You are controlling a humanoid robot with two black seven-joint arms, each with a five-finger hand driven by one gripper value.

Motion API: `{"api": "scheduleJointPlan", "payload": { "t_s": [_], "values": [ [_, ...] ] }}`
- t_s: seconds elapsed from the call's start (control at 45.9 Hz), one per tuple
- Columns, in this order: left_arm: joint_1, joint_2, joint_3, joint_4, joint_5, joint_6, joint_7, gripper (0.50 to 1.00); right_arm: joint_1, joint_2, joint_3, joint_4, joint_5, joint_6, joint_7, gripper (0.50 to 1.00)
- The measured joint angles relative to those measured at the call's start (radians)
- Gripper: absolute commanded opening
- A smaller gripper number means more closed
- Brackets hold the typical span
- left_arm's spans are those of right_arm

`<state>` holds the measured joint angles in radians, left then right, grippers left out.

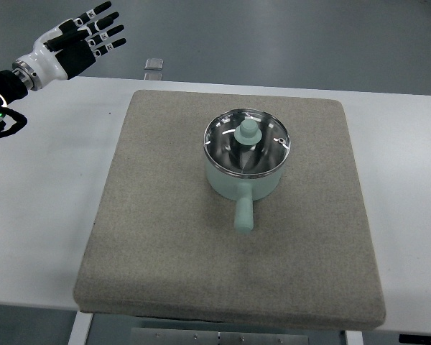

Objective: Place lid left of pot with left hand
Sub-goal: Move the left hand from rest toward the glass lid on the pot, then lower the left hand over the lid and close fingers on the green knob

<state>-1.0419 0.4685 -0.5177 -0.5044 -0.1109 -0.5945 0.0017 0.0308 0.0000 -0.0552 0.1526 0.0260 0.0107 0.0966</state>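
Note:
A pale green pot (243, 183) stands on a grey felt mat (165, 237), its handle pointing toward the near edge. A glass lid with a metal rim (270, 147) sits on the pot, with a pale green knob (248, 132) at its middle. My left hand (86, 37) is at the far left, raised over the table's back edge, well away from the pot. Its fingers are spread and hold nothing. My right hand is out of view.
The mat lies on a white table (43, 215). A small grey plate (155, 65) lies on the floor beyond the table's back edge. The mat to the left of the pot is bare.

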Motion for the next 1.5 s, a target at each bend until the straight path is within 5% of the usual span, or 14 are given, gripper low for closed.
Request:
{"api": "scheduleJointPlan", "payload": {
  "t_s": [0.501,1.134,1.504],
  "values": [
    [-0.096,0.061,0.000,-0.129,0.772,0.001,-0.049,0.994,0.000,0.000,0.000,0.000,0.000,0.000,0.000,0.924],
    [-0.183,0.096,0.063,-0.354,1.187,0.057,-0.137,0.994,0.000,0.000,0.000,0.000,0.000,0.000,0.000,0.924],
    [-0.252,-0.024,0.089,-0.399,1.418,0.052,-0.137,0.994,0.000,0.000,0.000,-0.001,0.000,0.000,0.000,0.924]
  ]
}}
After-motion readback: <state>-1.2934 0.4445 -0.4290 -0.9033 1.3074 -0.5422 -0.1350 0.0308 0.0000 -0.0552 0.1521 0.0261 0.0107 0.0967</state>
